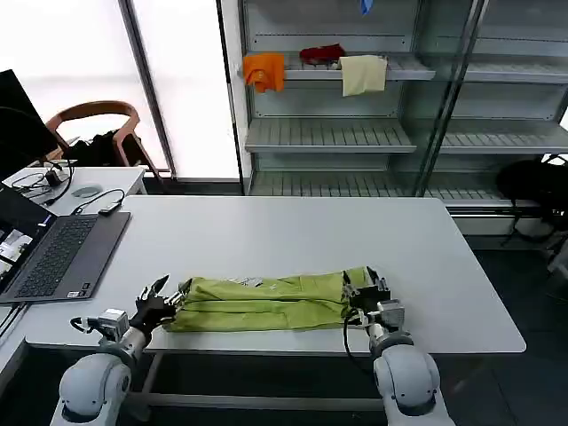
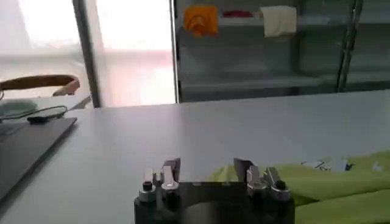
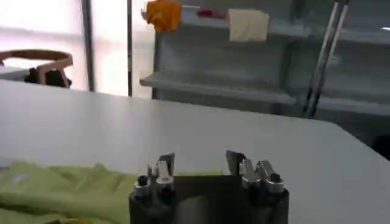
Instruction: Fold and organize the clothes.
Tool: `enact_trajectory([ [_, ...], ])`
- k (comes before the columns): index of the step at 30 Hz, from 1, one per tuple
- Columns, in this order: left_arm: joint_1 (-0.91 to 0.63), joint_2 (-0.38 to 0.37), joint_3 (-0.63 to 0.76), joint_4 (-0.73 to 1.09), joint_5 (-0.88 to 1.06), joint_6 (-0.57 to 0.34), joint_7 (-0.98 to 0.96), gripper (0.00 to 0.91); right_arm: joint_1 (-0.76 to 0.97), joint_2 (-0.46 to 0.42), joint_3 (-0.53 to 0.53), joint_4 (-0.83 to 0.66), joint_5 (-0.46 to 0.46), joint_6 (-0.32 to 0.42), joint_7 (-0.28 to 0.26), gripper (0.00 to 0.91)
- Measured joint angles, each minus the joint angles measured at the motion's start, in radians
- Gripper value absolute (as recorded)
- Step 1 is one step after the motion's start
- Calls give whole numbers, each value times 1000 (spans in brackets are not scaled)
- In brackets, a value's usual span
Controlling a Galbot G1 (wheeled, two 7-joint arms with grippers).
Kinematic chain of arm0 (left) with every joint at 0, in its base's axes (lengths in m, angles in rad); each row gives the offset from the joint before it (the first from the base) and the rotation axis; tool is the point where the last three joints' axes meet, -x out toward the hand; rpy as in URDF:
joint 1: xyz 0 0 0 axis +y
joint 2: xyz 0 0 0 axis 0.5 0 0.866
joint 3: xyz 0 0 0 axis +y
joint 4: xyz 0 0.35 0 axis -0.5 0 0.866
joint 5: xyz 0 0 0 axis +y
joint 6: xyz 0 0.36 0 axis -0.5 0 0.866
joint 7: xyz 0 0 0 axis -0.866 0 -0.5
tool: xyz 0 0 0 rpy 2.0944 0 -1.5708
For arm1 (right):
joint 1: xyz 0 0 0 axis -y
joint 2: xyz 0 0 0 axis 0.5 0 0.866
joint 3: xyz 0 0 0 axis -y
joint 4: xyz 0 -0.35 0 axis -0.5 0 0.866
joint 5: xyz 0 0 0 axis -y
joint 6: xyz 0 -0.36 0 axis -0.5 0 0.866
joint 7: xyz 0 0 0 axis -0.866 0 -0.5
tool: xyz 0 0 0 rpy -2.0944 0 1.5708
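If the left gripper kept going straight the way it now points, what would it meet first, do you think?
Probably nothing soon: the open left gripper points across bare white table; the lime-green T-shirt lies off to one side.

Lime-green T-shirt (image 1: 266, 302) folded into long flat band, lying crosswise along table's near edge.

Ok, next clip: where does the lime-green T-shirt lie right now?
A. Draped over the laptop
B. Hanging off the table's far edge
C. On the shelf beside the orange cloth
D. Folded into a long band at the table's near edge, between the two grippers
D: the T-shirt lies as a long folded band on the white table near its front edge, with the left gripper at one end and the right gripper at the other.
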Motion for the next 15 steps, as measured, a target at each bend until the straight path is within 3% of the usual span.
enact_trajectory([
  [8, 52, -48, 13, 4, -36, -31, -86, 877, 36, 1, 15, 12, 69, 55, 10, 907],
  [10, 57, -56, 14, 6, -40, -36, -101, 705, 37, 1, 19, 14, 76, 65, 10, 907],
  [11, 59, -58, 15, 6, -42, -38, -106, 373, 37, 0, 21, 14, 78, 69, 10, 907],
  [13, 63, -62, 20, 8, -44, -41, -117, 111, 39, 0, 26, 14, 82, 76, 10, 907],
  [14, 64, -64, 22, 9, -44, -42, -121, 30, 40, 0, 28, 14, 84, 80, 10, 907],
  [15, 65, -66, 24, 10, -45, -44, -124, 20, 40, 0, 30, 12, 84, 82, 10, 907],
])
